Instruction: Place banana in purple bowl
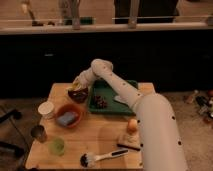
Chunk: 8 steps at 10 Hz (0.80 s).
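Camera view: gripper poised just above purple bowl on table, banana seemingly being released; finger state unclear.

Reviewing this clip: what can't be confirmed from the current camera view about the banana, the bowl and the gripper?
- Gripper, over the purple bowl at the table's back left: blurred against the banana.
- Whether the banana touches the bowl: too small and blurred to tell.
- Bowl's inside: hidden by gripper and banana.
- Items in the green tray: partly hidden by the arm.
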Available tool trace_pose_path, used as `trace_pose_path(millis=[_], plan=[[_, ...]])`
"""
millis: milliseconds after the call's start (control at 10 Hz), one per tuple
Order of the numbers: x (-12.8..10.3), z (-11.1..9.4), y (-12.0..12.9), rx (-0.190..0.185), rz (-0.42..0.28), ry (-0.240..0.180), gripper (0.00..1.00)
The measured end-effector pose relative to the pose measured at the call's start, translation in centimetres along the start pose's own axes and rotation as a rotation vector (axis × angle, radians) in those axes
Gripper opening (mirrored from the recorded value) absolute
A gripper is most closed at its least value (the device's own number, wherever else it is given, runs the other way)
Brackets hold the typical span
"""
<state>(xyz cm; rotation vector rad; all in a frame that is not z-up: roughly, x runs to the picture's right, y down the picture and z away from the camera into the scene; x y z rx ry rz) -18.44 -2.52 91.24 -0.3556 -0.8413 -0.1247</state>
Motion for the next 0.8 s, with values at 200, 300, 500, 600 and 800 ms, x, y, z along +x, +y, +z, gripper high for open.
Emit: trace_pose_path(millis=[200,300,500,600,800], plan=[[-0.7,0.1,-0.3,-0.001,-0.008,0.000,0.80],[-0.9,0.1,-0.4,-0.002,-0.011,0.001,0.80],[-1.3,0.0,-0.7,-0.006,-0.021,0.018,0.80],[-1.4,-0.1,-0.8,0.001,-0.023,0.019,0.80],[-0.9,-1.1,-0.8,0.022,-0.019,0.022,0.80]])
